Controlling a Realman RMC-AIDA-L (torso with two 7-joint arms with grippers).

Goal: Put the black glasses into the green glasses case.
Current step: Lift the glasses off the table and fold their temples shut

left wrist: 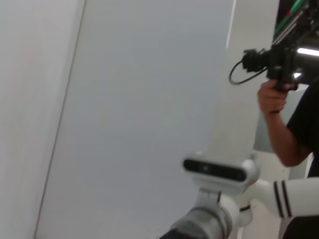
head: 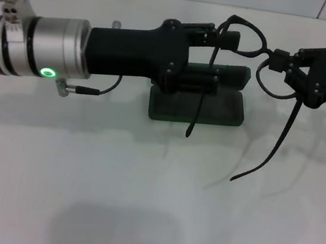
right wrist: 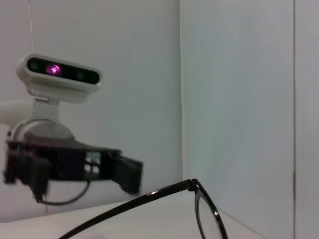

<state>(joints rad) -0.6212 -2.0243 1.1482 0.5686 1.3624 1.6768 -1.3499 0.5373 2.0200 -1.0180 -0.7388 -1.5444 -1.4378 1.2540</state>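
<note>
From the head view we see both grippers raised over the white table (head: 140,203), the black glasses (head: 262,54) between them in the air. The left gripper (head: 218,60) reaches in from the left, its fingers open near one lens rim, that temple arm hanging down in front of it. The right gripper (head: 277,62) pinches the frame near the bridge (the other temple arm dangles toward the table). Beneath the left gripper lies the green glasses case (head: 196,105), open on the table, well below the glasses.
</note>
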